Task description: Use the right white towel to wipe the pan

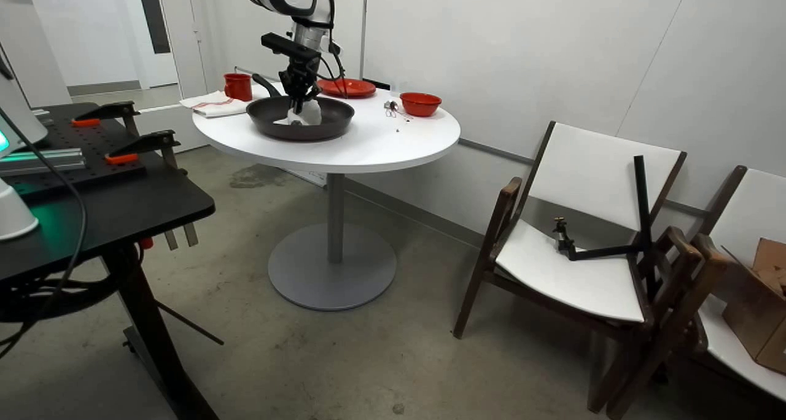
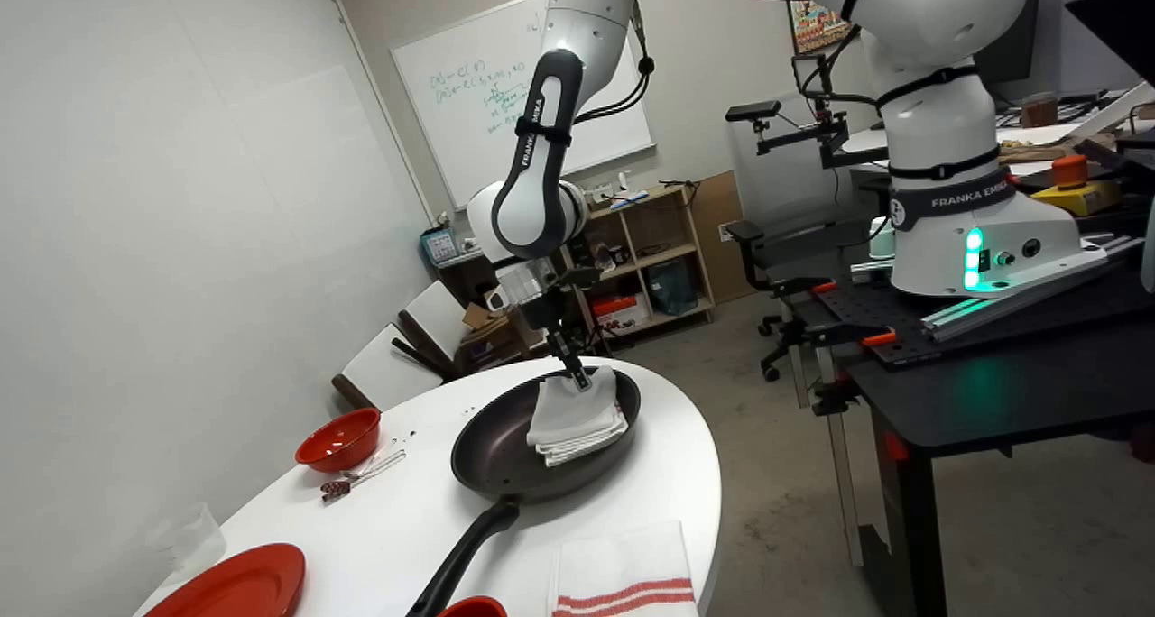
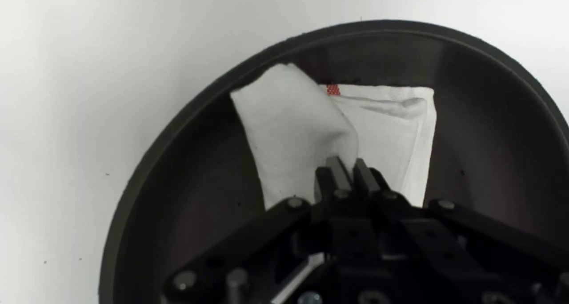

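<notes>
gripper nips a fold of the white towel inside the pan

in an exterior view, pan left of the middle on the round white table, gripper pointing down into it, white towel bunched at the tips; red mug and folded striped cloth to the left, red plate on the far side, red bowl to the right; in an exterior view, white towel in the right half of the pan, stacked layers at its near edge, handle running near left, striped cloth near; in the wrist view, jaws pressed together on the fold, towel's left corner close to the pan wall, touching or not cannot tell, a patch of red at the far edge
</notes>
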### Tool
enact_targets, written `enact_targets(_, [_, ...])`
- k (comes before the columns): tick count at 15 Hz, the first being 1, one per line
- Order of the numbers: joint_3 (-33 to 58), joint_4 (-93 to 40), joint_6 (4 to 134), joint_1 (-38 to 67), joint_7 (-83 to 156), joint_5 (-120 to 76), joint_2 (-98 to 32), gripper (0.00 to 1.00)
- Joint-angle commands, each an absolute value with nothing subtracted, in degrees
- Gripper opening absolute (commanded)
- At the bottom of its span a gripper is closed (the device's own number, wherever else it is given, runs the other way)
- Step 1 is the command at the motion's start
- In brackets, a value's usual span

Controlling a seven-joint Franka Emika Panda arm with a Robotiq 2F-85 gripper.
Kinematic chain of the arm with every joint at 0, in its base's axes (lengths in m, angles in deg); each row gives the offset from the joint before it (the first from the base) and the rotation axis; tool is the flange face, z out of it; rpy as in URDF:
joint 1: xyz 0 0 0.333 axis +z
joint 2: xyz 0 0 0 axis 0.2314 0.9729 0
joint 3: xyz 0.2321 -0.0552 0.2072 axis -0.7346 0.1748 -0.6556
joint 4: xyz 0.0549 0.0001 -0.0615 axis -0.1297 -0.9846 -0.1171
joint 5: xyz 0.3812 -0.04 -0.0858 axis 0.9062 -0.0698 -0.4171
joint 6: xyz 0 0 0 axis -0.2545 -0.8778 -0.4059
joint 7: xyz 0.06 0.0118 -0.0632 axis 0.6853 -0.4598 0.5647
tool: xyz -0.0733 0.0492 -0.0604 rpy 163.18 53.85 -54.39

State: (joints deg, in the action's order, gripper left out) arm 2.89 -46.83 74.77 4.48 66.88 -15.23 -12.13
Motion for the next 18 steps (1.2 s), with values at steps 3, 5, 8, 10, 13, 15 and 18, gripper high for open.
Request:
enact_targets(3, [2.6, -45.0, 75.0, 4.5, 66.8, -15.5, -10.2, 0.02])
enact_targets(5, [2.1, -43.6, 75.8, 4.4, 67.1, -15.2, -8.6, 0.02])
enact_targets(8, [1.2, -41.3, 76.0, 4.0, 67.9, -15.0, -6.3, 0.01])
enact_targets(10, [0.6, -40.1, 77.1, 3.9, 68.1, -14.8, -4.7, 0.01])
enact_targets(13, [-0.2, -38.2, 79.8, 3.8, 68.4, -14.9, -2.0, 0.01])
enact_targets(15, [-1.2, -37.0, 82.9, 3.4, 68.6, -14.7, 0.3, 0.01])
enact_targets(18, [-2.2, -35.7, 85.4, 2.8, 68.7, -14.6, 1.9, 0.01])
